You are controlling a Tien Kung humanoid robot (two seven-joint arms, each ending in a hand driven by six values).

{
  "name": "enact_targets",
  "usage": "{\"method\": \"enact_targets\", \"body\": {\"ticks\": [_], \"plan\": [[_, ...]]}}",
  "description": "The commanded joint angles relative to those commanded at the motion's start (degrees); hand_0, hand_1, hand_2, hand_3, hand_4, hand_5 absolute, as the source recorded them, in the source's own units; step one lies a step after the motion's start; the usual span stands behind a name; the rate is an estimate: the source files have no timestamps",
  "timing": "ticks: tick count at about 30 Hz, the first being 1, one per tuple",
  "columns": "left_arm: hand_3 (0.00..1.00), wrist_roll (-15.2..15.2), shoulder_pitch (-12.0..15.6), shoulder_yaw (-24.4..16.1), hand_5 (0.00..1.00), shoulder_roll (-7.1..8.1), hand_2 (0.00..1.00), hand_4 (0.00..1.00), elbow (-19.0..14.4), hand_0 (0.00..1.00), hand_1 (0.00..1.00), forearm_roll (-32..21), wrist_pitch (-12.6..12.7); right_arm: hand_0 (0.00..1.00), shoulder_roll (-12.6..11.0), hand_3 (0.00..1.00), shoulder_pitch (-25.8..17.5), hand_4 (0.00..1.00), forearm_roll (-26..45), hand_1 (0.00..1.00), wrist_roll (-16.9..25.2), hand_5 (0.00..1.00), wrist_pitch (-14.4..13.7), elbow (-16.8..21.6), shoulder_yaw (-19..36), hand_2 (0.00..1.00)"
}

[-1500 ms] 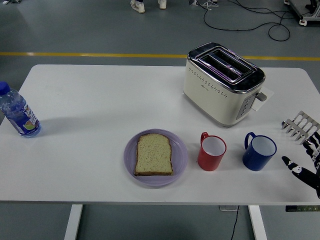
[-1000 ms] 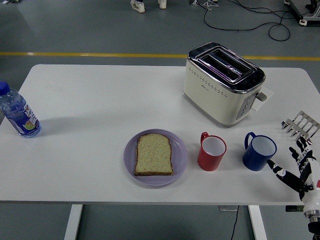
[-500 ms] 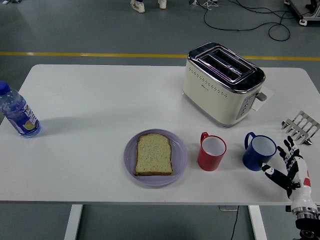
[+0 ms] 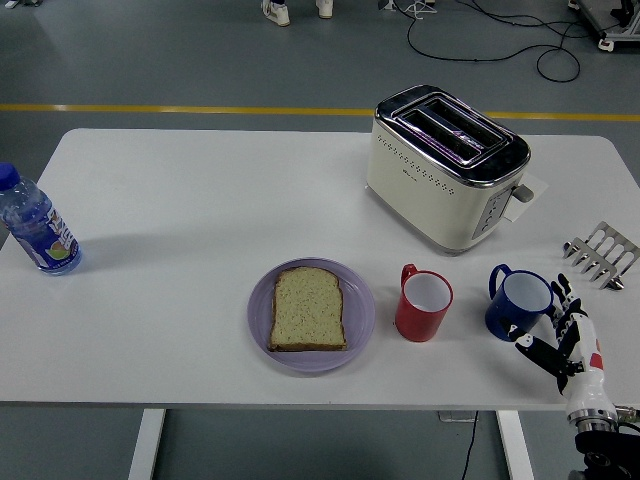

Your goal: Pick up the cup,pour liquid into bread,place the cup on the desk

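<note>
Right hand, fingers spread and empty, hovers just right of the blue cup, handle on the cup's far left. Farther left stand the red cup and bread.

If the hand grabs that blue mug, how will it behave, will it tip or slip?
The blue mug looks rigid, so it should keep its shape. Its squat form suggests little tipping, though the glossy wall may be slippery. The right hand is beside it, opposite the handle, so a wrap-around grasp seems likelier.
</note>
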Motion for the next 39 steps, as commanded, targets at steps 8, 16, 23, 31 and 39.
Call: {"method": "enact_targets", "body": {"ticks": [8, 16, 23, 31, 39], "plan": [[0.523, 0.00, -0.02, 0.19, 0.750, -0.02, 0.590, 0.293, 0.00, 0.645, 0.599, -0.02, 0.00, 0.982, 0.28, 0.998, 2.97, 0.983, 2.47, 0.882, 0.69, 0.093, -0.61, -2.92, -2.97, 0.988], [0.523, 0.00, 0.07, 0.13, 0.750, -0.10, 0.590, 0.294, 0.01, 0.645, 0.599, -0.25, -0.02, 0.983, 0.42, 0.998, 4.92, 0.981, 5.64, 0.881, 0.82, 0.096, -1.00, -6.01, -5.04, 0.986], [0.523, 0.02, 0.14, 0.22, 0.751, -0.14, 0.590, 0.295, -0.04, 0.645, 0.599, -0.36, -0.02, 0.983, 0.89, 0.998, 7.15, 0.979, 6.58, 0.878, 1.22, 0.095, -1.81, -8.49, -6.59, 0.986], [0.523, 0.02, 0.35, 0.42, 0.756, -0.26, 0.590, 0.298, -0.09, 0.645, 0.599, -0.55, -0.03, 0.983, 1.61, 0.998, 8.35, 0.975, 8.50, 0.870, 1.87, 0.094, -2.19, -10.38, -6.87, 0.980], [0.524, 0.02, 0.68, 0.95, 0.761, -0.38, 0.592, 0.300, -0.12, 0.645, 0.601, -0.73, -0.04, 0.974, 1.79, 0.998, 8.68, 0.965, 9.60, 0.866, 2.50, 0.089, -2.34, -11.25, -7.50, 0.956]]}}
